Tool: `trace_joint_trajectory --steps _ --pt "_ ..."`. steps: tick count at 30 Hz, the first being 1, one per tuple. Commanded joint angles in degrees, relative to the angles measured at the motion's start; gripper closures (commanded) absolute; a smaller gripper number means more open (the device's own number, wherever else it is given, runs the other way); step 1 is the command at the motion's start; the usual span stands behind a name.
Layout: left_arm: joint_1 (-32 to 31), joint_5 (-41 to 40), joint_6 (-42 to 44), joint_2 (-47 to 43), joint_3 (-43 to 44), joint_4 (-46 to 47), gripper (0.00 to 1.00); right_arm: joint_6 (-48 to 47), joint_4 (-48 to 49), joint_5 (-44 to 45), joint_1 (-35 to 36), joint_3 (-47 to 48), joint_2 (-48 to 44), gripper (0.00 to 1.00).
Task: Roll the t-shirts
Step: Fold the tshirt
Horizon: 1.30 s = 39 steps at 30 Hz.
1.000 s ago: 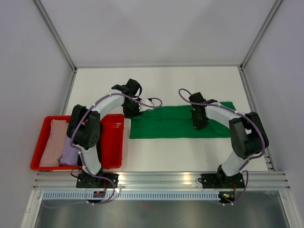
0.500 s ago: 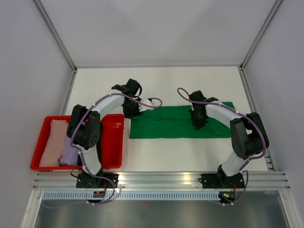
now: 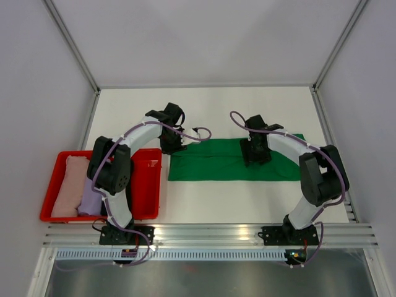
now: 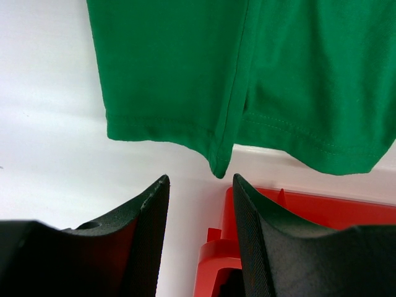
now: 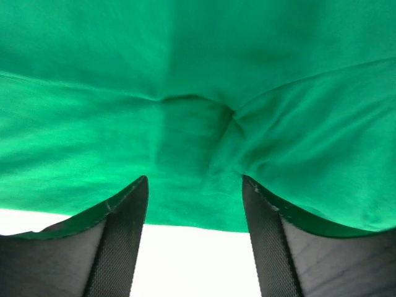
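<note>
Green t-shirt point(image 3: 210, 162) lies as a flat strip, right of centre. Left gripper point(image 4: 199, 179) at its left end, jaws partly apart, empty. Right gripper point(image 5: 195, 179) over its right half, jaws wide, gripping nothing. Pink t-shirt point(image 3: 69, 185) and lavender t-shirt point(image 3: 91, 201) in red tray point(image 3: 148, 179), near left.

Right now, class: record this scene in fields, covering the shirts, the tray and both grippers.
Green shirt: folded into a long strip, flat on the table
Tray: red, left of strip, holds pink shirt and lavender shirt
Left gripper: open, empty, by the strip's left end
Right gripper: open, empty, over a puckered spot on the strip
</note>
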Motion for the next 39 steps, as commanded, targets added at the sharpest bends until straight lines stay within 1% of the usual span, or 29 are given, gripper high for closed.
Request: trace_joint_trajectory --steps 1,3,5,6,7,8,9,10,11,12,13,14,15,16,17,18,20,24,29,33,35,36,38,39 --pt "0.1 0.9 -0.6 -3.0 1.3 -1.6 0.48 2.7 0.3 0.8 -1.2 4.6 -7.2 0.29" --pt "0.1 2.7 -0.4 -3.6 2.7 -3.6 0.48 4.5 0.7 -0.1 -2.6 4.9 -9.2 0.25" --pt "0.1 4.3 -0.3 -3.9 4.4 -6.6 0.48 5.7 0.8 -0.1 -5.2 4.6 -11.2 0.25" --pt "0.0 4.6 -0.5 -3.7 4.8 -7.3 0.49 7.4 0.8 0.5 -6.2 4.0 -11.8 0.27" --pt "0.1 5.0 -0.9 -3.5 5.3 -8.0 0.49 8.5 0.7 1.2 -8.7 3.5 -12.5 0.3" --pt "0.1 6.0 -1.4 -2.9 6.7 -8.7 0.5 9.6 0.7 1.8 -10.5 3.0 -12.7 0.34" --pt "0.1 6.6 -2.4 -2.5 7.5 -10.1 0.5 11.0 0.2 1.6 -12.5 1.9 -12.7 0.5" --pt "0.1 7.6 -3.0 -2.1 8.5 -10.8 0.5 13.8 0.0 1.9 -17.2 1.1 -12.6 0.61" --pt "0.2 9.2 -3.5 -1.6 10.3 -11.0 0.5 15.4 -0.4 2.0 -19.3 0.3 -12.5 0.73" --pt "0.2 10.1 -5.0 -1.1 11.2 -10.9 0.5 16.5 -0.7 2.0 -22.1 -0.5 -12.3 0.92" --pt "0.2 10.8 -6.1 -0.2 12.2 -10.1 0.5 18.5 -0.8 2.0 -25.8 -2.2 -11.6 1.0" --pt "0.2 10.9 -8.0 0.7 14.6 -9.4 0.5 19.3 -0.3 2.1 -27.2 -3.0 -11.2 1.0" --pt "0.1 10.5 -12.5 3.9 16.1 -8.2 0.5 20.1 0.3 2.2 -28.3 -4.8 -10.0 1.0" --pt "0.2 9.7 -14.8 5.8 17.6 -8.2 0.51 20.9 1.1 2.3 -29.9 -5.6 -9.4 1.0" --pt "0.0 7.3 -16.4 7.7 20.4 -8.1 0.52 22.5 2.7 2.5 -30.5 -6.2 -8.5 1.0" --pt "0.0 5.9 -18.9 11.3 21.3 -7.6 0.53 23.5 3.2 2.4 -31.0 -6.8 -6.3 1.0" --pt "0.1 3.3 -20.9 13.5 22.1 -6.7 0.56 25.0 5.0 2.3 -32.5 -6.8 -3.7 1.0" --pt "0.2 6.3 -22.9 11.7 20.7 -4.2 0.55 25.1 6.6 5.5 -32.8 -4.8 4.0 1.0" --pt "0.6 6.5 -27.4 11.0 21.5 -3.5 0.55 25.4 7.0 7.7 -32.8 -0.4 10.4 1.0" --pt "1.8 6.3 -30.3 10.8 21.7 -3.4 0.54 26.5 6.7 8.0 -32.8 11.3 17.8 1.0" --pt "2.4 5.6 -31.3 10.9 21.4 -3.4 0.54 28.2 3.7 10.1 -32.4 16.9 21.1 1.0" --pt "2.4 5.1 -31.5 11.2 21.3 -3.5 0.54 28.4 2.5 10.7 -31.8 22.6 23.9 1.0" --pt "2.4 3.2 -32.3 11.9 21.2 -3.6 0.53 29.1 -0.4 10.1 -31.1 28.2 26.4 1.0" --pt "2.4 2.4 -32.7 12.2 21.1 -3.5 0.53 29.6 -0.5 9.5 -30.6 28.8 26.8 1.0"
